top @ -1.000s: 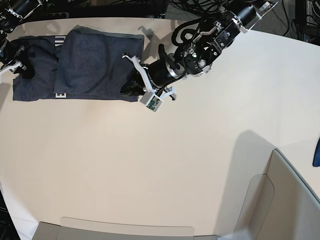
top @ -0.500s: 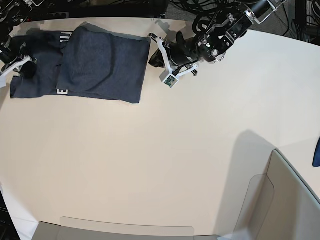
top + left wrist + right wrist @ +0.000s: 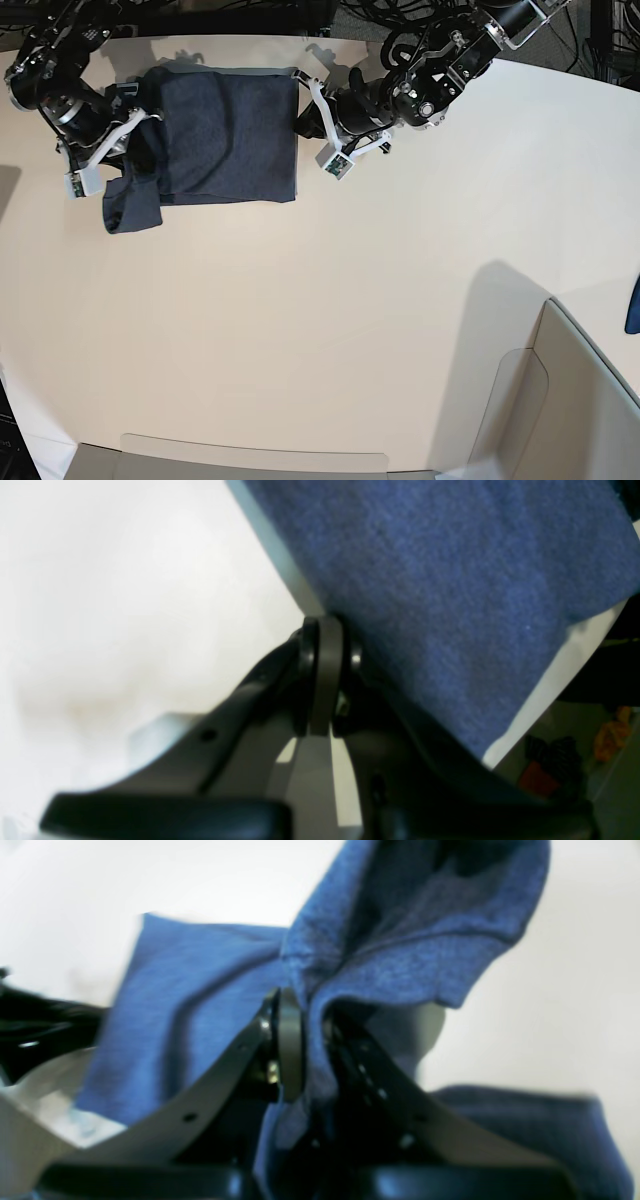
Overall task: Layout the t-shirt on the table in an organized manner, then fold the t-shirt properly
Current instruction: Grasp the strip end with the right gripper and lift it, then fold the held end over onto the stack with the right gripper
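Observation:
The t-shirt [image 3: 220, 135] lies at the far left of the table [image 3: 300, 320], dark navy and partly doubled over itself. One loose part hangs off its lower left corner. My right gripper [image 3: 130, 150] is at the shirt's left side. The right wrist view shows this gripper [image 3: 300, 1005] shut on a bunched fold of the t-shirt [image 3: 200, 990]. My left gripper [image 3: 303, 120] sits just off the shirt's right edge. Seen from the left wrist, this gripper [image 3: 325, 630] is shut and empty, its tips meeting at the border of the t-shirt [image 3: 450, 580].
Grey-beige box walls stand at the near right [image 3: 560, 400] and along the near edge [image 3: 250, 455]. A small blue cloth scrap [image 3: 633, 305] shows at the right border. Cables [image 3: 380, 15] run behind the table's far edge.
My right gripper has carried the shirt's left part to the right, so the shirt is now more compact. My left gripper left the shirt's near right corner and moved to its far right edge.

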